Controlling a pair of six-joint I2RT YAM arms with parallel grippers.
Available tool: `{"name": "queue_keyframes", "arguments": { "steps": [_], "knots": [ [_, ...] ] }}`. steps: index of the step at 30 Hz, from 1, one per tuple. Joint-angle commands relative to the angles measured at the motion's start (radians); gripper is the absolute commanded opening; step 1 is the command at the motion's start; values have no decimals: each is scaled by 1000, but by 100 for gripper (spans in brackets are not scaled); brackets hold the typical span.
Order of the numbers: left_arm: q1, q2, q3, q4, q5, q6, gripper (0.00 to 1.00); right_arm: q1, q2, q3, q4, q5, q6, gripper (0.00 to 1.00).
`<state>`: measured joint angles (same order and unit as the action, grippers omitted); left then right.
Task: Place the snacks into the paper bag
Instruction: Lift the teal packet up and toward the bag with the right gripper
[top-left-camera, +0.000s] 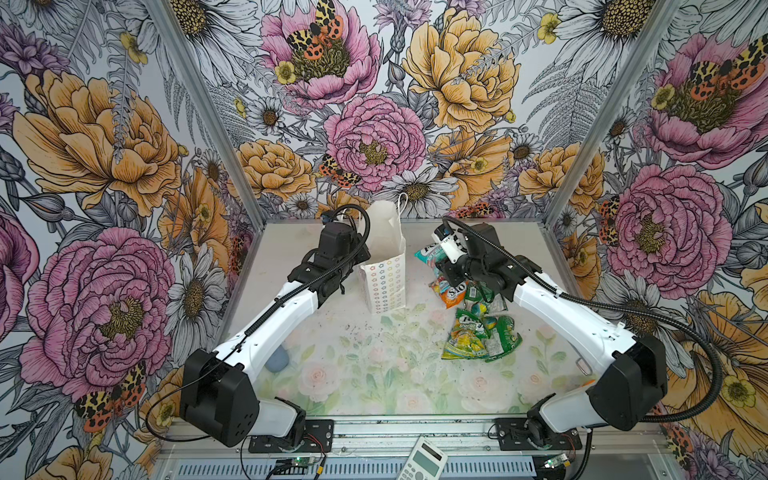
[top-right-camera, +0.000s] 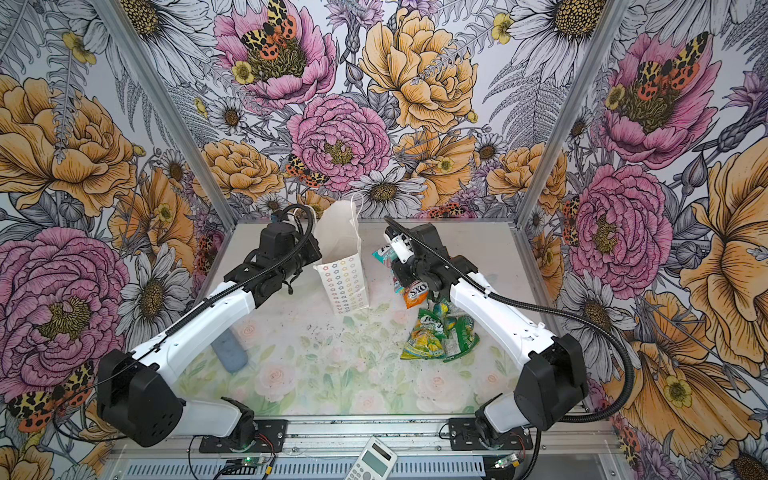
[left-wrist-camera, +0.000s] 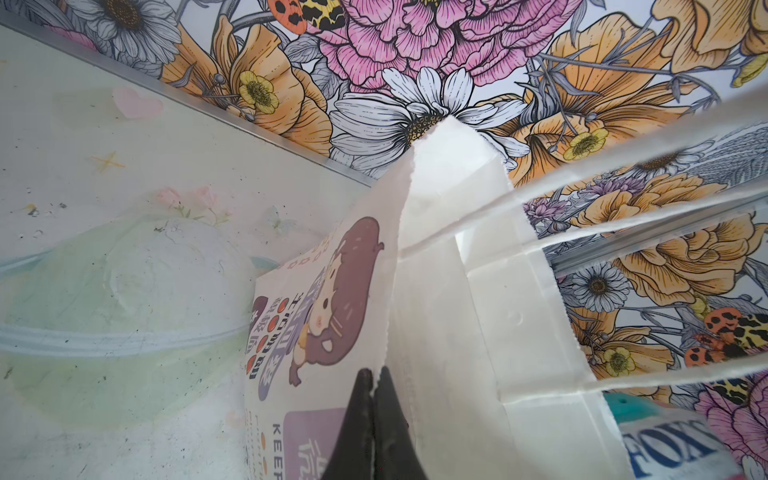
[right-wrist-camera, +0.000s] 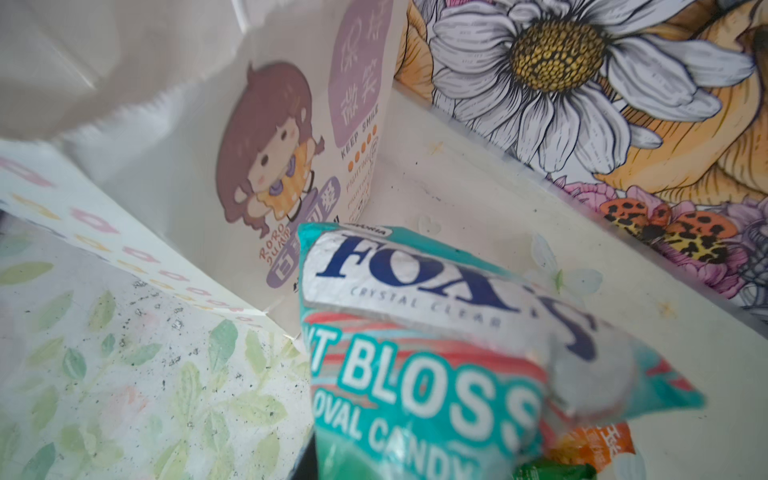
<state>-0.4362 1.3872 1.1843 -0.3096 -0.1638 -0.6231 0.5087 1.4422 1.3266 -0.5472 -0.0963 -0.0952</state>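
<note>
Floral worktop (top-left-camera: 374, 374): left claw (left-wrist-camera: 374, 399) pinches paper bag (top-left-camera: 384, 266) rim, right claw (top-left-camera: 444, 266) grips teal Fox's packet (right-wrist-camera: 436, 353) beside it, other snacks (top-left-camera: 478, 332) piled outside, so most bagging looks undone.

Both arms stretch forward, wrists turned inward. The left end effector (left-wrist-camera: 375, 376) is pinched closed, the right end effector (top-left-camera: 445, 272) partly open around the teal packet.

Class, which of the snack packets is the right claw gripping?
The teal Fox's packet: the right claw holds it up beside the paper bag, while the orange packet, green packet and yellow-green packet lie on the table.
</note>
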Motion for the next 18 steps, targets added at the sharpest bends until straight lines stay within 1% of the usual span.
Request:
{"name": "queue_keyframes", "arguments": {
  "steps": [1,6,10,13,16,18],
  "knots": [
    [6,-20,-14,14,21,-9,0,-7,-69,86,32,-53,24,4],
    [4,-24,-17,22,21,-13,0,-6,-85,191,33,-120,77,3],
    [5,-28,-31,39,19,-25,0,-5,-76,272,72,-187,153,2],
    [5,-31,-43,58,21,-36,0,6,-66,294,167,-212,232,0],
    [5,-34,-51,66,23,-43,0,27,-47,302,293,-196,311,0],
    [6,-37,-56,70,21,-46,0,49,-25,315,358,-178,343,0]
  ]
}}
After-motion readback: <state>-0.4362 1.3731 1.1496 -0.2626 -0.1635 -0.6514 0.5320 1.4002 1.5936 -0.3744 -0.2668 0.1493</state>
